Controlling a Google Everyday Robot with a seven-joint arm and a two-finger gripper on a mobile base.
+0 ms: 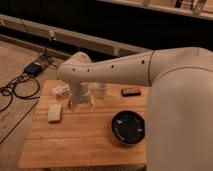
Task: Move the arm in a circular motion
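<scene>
The cream-white arm [125, 70] fills the right side of the camera view and reaches left across a wooden table [75, 140]. Its thick tubular segment, marked with a row of small dark holes, bends at a rounded joint [75, 67] and turns downward. The gripper [81, 102] hangs at the arm's end, well above the back left part of the table, between a small white patterned object [61, 90] and a white cup [101, 90]. I see nothing held in it.
A black bowl [128, 127] sits at the table's right. A white sponge-like block [54, 112] lies at the left, and a small dark flat object [131, 91] at the back. Cables and a blue device [34, 68] lie on the floor at left, below a dark wall ledge.
</scene>
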